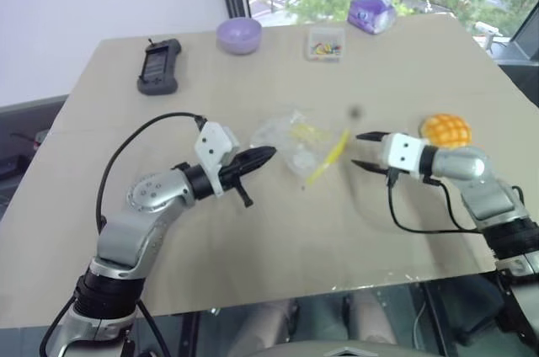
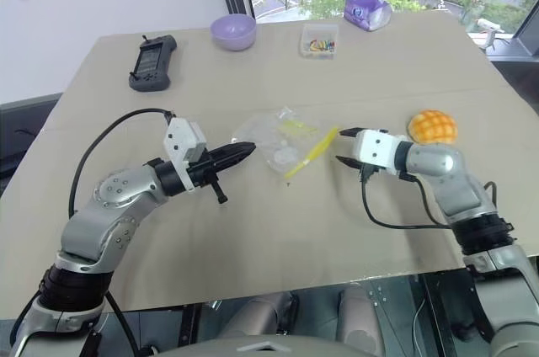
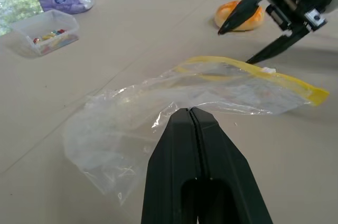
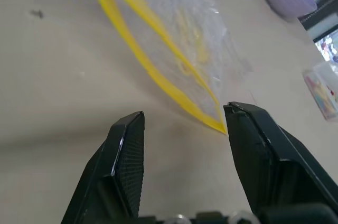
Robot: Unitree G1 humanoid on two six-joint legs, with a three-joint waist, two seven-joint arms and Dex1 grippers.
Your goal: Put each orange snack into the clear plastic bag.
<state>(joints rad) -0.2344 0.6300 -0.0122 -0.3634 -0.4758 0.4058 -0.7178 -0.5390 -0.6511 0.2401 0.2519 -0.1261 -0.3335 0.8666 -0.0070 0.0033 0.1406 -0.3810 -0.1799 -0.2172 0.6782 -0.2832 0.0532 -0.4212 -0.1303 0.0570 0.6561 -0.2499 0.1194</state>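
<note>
Left gripper (image 2: 244, 151): fingers pressing flat together, gripping nothing, pointing level at the near end of the clear plastic bag (image 2: 274, 142) and stopping just short of it.
Right gripper (image 2: 344, 145): standing about half open, holding nothing, facing the bag's yellow strip (image 2: 310, 153) from the opposite side; one finger (image 4: 266, 152) sitting just beside the strip's corner, contact impossible to tell.
Clear plastic bag: lying crumpled and flat on the table (image 2: 269, 231) between the two grippers, yellow zip edge turning toward the right gripper. No readable print showing on it.
Orange snack (image 2: 432, 126): resting on the table behind the right forearm, well apart from the bag, outside it.
Farther out, along the far table edge: purple bowl (image 2: 233, 31); small clear box (image 2: 319, 40) holding colourful bits; purple-and-clear tissue pack (image 2: 367, 10), label too small for reading; black handheld device (image 2: 152, 62) lying flat, markings unreadable.
</note>
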